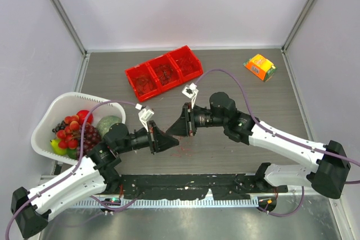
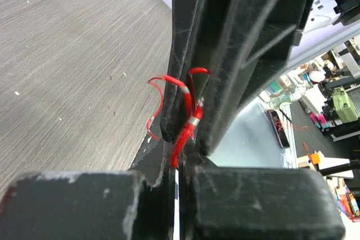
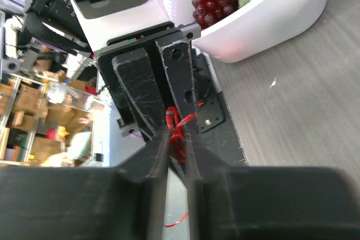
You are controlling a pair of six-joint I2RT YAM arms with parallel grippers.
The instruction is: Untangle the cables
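One small clump of thin red cables (image 2: 188,122), with a silvery band on one strand, hangs well above the middle of the desk (image 1: 236,88). The left gripper (image 2: 177,164) and right gripper (image 3: 177,158) meet tip to tip, each pressed together on the clump. The strands are too tangled to count, and from above the grippers almost hide them. Far behind is one red bin (image 1: 163,71); at left, one fruit basket (image 1: 48,122).

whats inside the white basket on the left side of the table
The white basket holds red strawberries, dark red grapes, a green melon and a yellow-green fruit at its near end. A lilac hose arcs across it, and anything beneath the fruit pile is covered.
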